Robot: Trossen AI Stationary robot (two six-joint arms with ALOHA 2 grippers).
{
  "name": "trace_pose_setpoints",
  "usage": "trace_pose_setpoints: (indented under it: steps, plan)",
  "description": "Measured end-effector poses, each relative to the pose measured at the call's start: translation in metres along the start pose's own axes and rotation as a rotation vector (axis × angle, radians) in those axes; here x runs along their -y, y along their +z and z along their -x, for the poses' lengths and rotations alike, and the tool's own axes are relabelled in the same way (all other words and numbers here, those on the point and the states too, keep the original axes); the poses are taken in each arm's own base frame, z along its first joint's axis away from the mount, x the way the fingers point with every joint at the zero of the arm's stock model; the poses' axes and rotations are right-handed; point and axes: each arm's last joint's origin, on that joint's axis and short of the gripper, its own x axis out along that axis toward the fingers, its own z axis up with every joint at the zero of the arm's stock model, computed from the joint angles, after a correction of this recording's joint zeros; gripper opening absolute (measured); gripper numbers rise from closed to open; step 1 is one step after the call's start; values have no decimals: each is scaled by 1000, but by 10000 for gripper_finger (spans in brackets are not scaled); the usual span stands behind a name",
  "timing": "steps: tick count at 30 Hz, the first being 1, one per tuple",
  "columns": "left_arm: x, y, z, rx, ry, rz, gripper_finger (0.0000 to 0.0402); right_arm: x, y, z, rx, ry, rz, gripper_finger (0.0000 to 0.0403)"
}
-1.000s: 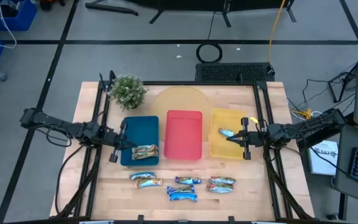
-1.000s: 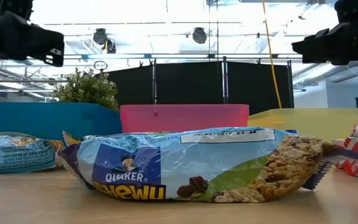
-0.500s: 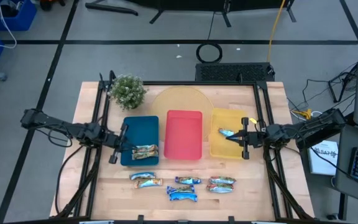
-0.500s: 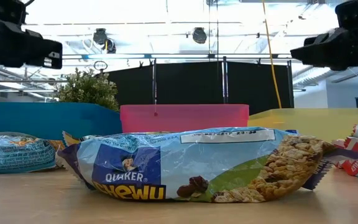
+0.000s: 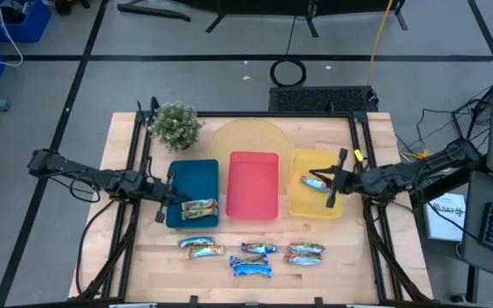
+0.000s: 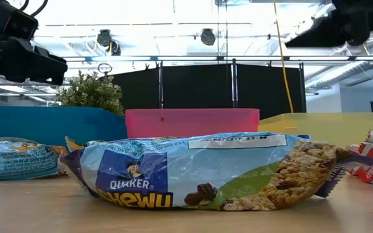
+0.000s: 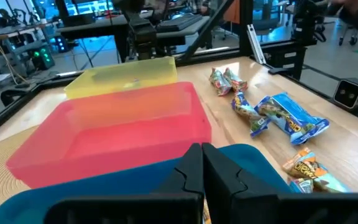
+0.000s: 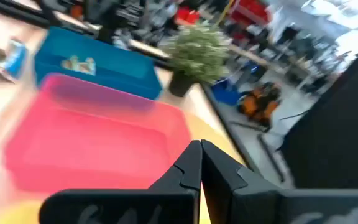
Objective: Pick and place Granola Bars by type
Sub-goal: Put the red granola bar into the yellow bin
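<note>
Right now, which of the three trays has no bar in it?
The red tray, in the middle. The blue tray holds a tan-gold bar, and the yellow tray holds a silvery-teal bar.

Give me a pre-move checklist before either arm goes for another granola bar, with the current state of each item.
1. Left gripper empty, fingers shut: ok.
2. Right gripper empty, fingers shut: ok.
3. Blue tray already holds a tan bar: ok.
4. Yellow tray holds a teal bar: ok.
5. Red tray has a bar: not ok.
6. Loose bars at the table's front reachable: cannot tell.
</note>
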Motion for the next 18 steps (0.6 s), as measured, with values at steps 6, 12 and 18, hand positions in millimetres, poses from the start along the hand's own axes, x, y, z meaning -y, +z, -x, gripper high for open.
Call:
trace_pose_setpoints:
  steps: [6, 12, 18]
  plan:
    - [0, -1, 0, -8, 0, 11, 29, -29, 57, -21, -241, 84, 91, 0]
    - [0, 1, 0, 8, 2, -59, 39, -68, 110, -34, -480, 134, 120, 0]
    - [0, 1, 0, 8, 2, -89, 25, -123, 126, -38, -782, 259, 58, 0]
